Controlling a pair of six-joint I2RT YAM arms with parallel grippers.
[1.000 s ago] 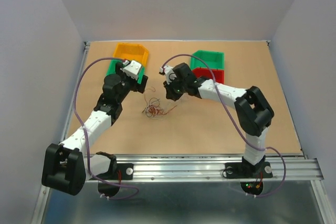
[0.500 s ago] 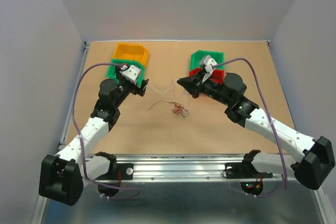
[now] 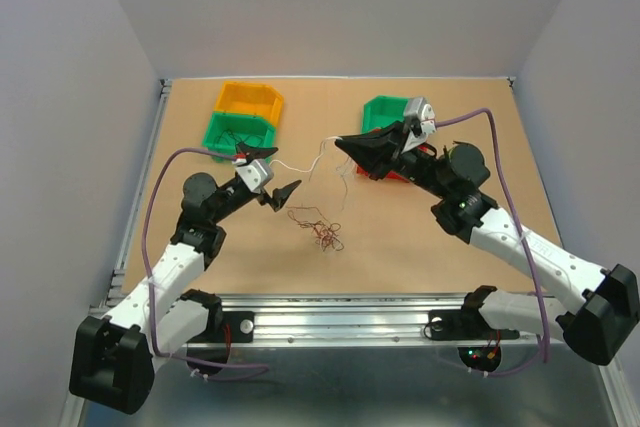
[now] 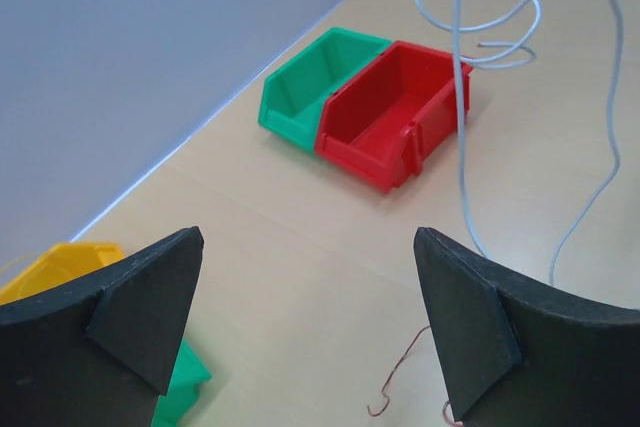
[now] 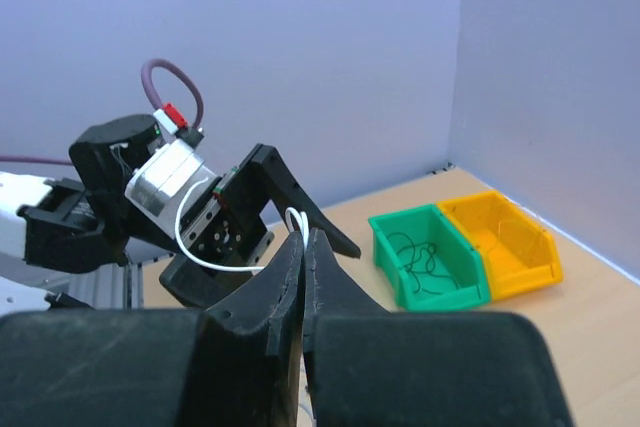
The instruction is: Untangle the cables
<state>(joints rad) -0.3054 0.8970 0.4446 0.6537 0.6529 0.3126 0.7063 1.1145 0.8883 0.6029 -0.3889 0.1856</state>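
The cables (image 3: 318, 228) lie as a small reddish-brown wad on the table between the arms. A thin white wire (image 3: 300, 164) stretches above the table from my right gripper (image 3: 339, 143), which is shut on it. In the right wrist view the white wire (image 5: 296, 218) loops out from the tips of the right gripper (image 5: 304, 235). My left gripper (image 3: 286, 195) hangs open beside the wad, holding nothing. From the left wrist view, the left gripper (image 4: 305, 297) shows bare table between its fingers. There the white wire (image 4: 460, 97) hangs ahead and a reddish strand (image 4: 398, 377) lies by the right finger.
A yellow bin (image 3: 250, 99) and a green bin (image 3: 238, 130) with black wire inside stand at the back left. Another green bin (image 3: 388, 108) stands at the back right, beside a red bin (image 4: 395, 112) mostly covered by my right arm in the top view. Walls enclose the table.
The right gripper has risen with the white wire, drawing it away from the wad. The left gripper rose slightly and came nearer. The wad slid left and toward the front.
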